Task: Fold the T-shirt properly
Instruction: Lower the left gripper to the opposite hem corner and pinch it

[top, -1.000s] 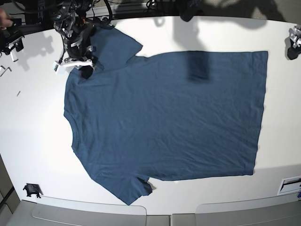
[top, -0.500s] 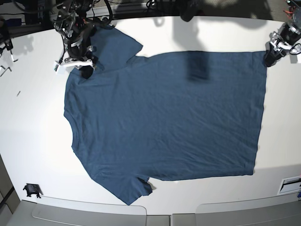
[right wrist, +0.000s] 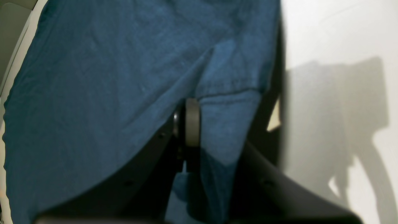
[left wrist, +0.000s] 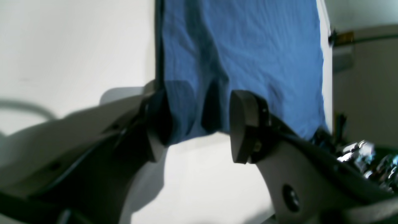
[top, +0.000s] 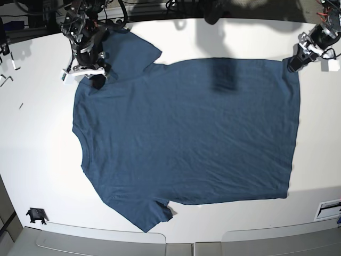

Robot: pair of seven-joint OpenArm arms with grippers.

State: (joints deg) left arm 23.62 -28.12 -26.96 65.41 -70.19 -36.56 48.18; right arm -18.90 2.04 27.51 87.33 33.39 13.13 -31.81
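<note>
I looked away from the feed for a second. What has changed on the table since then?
The left gripper came in from the table's edge to the hem corner of the T-shirt. Its jaws stand open astride that corner, and the cloth there has pulled slightly inward. The right gripper stayed shut on the shoulder by the sleeve. The rest of the shirt lies flat as before.

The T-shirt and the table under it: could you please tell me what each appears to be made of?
T-shirt: looks like a soft knit fabric, probably cotton jersey, matte dark blue. It lies limp with fine creases, and a stitched seam shows in the right wrist view.

Table: a smooth, hard white surface, possibly laminate or painted board. It carries crisp shadows and only a faint sheen, so the exact material stays uncertain.
</note>
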